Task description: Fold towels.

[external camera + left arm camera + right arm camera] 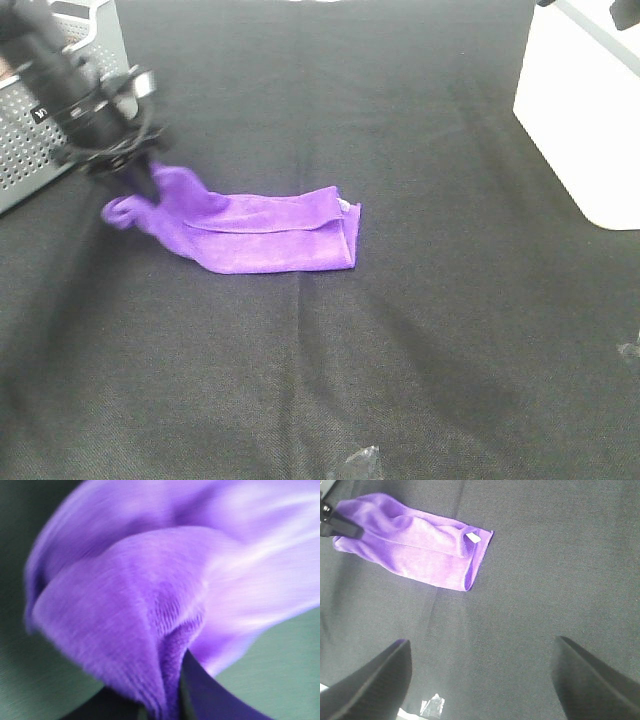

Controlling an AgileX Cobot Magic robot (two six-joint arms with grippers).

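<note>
The black cloth counter (420, 380) carries one purple towel (260, 235), lying left of centre and already doubled lengthwise. Its left end is bunched and raised off the cloth. The likeliest trouble is there. The left gripper (140, 185) has its jaws clenched on a thick gathered wad of towel, not on a clean corner, as the left wrist view shows. If that end is carried rightward, the wad will probably land as a lump or a skewed layer. A pull could also drag the whole towel, since nothing pins its right end.

The white box (585, 120) stands far right, well apart from the towel, and only crowds the right arm's side. The perforated grey crate (30, 150) sits at the far left, just beside the left gripper. A backward swing there could knock it.

The right gripper (480, 680) hovers over bare counter nearer than the towel, jaws released and grasping nothing. The towel's white tag (472, 538) shows at its right end. A small clear scrap (357, 463) lies at the near edge, out of the way.
</note>
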